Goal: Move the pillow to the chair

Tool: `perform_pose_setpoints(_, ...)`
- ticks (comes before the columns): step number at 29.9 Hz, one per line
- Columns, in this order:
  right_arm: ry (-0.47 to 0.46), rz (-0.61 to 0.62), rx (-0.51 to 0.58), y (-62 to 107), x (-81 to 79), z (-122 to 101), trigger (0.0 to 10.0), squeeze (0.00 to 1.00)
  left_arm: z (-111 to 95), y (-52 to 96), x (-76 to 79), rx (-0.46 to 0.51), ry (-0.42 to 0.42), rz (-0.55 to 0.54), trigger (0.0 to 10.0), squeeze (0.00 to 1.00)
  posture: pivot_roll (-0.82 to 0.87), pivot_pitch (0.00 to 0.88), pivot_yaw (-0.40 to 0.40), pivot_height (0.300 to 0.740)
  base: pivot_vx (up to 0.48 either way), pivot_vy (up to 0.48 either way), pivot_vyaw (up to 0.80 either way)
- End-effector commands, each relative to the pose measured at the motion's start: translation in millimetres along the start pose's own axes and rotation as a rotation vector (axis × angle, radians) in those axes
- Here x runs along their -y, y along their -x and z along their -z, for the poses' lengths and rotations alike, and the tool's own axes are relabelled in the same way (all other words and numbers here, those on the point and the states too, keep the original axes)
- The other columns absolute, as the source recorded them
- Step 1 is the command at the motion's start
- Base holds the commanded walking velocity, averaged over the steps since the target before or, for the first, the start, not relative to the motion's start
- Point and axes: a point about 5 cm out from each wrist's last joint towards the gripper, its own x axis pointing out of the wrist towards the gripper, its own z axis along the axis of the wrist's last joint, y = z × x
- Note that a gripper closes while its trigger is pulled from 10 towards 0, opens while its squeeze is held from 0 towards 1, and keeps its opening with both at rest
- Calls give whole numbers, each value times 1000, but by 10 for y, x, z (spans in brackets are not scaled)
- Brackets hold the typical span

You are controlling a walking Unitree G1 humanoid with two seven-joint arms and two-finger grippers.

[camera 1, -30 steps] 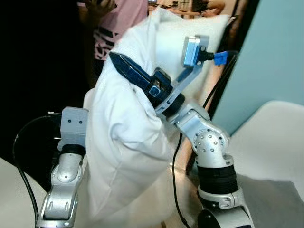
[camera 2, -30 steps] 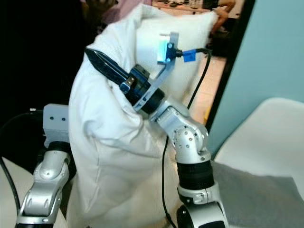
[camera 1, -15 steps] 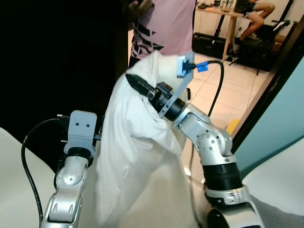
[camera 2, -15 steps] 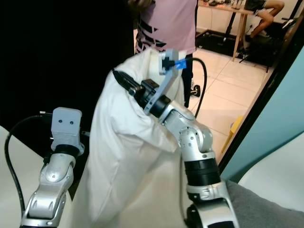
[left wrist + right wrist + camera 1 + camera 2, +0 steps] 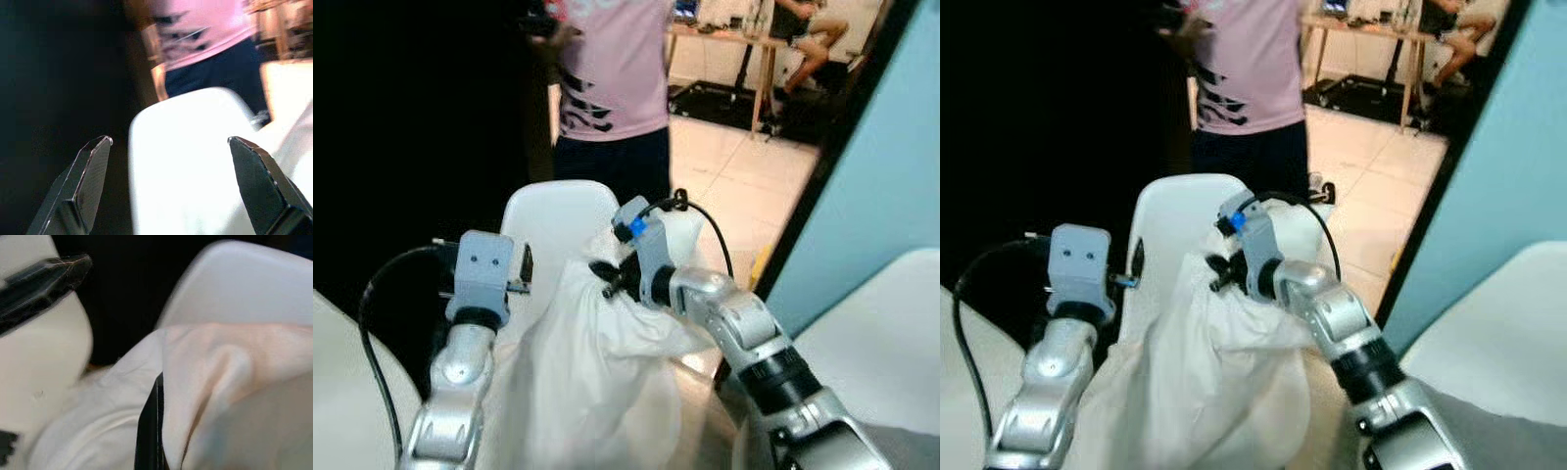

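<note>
The pillow (image 5: pixel 587 382) has come down from head height, where it blocked most of the view, to low in front of the robot, and a white chair (image 5: pixel 553 230) has come into sight behind it. The right gripper (image 5: pixel 607 281), earlier raised high against the pillow's side, now reaches forward and lower, pinching its top edge. The person in pink (image 5: pixel 612 69) now shows from shoulders to legs.
</note>
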Motion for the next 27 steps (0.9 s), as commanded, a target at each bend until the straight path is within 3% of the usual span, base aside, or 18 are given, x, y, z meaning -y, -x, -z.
perform_pose_setpoints(1, 56, -7, 10, -56, -60, -48, 10000, 0, 8, -8, -50, -4, -18, -12, 10000, 0, 80, 0, -31, 739, 0, 0, 0)
perform_pose_setpoints(8, 102, -80, 7, -101, -179, -5, 10000, 0, 6, -10, -54, -5, -17, -14, 10000, 0, 79, 0, -30, 739, 0, 0, 0)
perform_pose_setpoints(10, 120, -188, 62, -115, -328, -29, 10000, 0, 8, -6, -51, -8, -15, -17, 10000, 0, 79, 0, -29, 739, 0, 0, 0)
perform_pose_setpoints(17, 171, -301, 48, -126, -464, 8, 10000, 0, 10, -6, -57, -10, -16, -23, 10000, 0, 80, 0, -30, 739, 0, 0, 0)
perform_pose_setpoints(22, 247, -306, -63, -178, -493, 159, 10000, 0, 5, -10, -65, -9, -17, -30, 10000, 0, 81, 0, -34, 739, 0, 0, 0)
perform_pose_setpoints(27, 206, -287, -9, -261, -523, 98, 10000, 0, 4, -12, -65, -10, -18, -35, 10000, 0, 83, 0, -36, 739, 0, 0, 0)
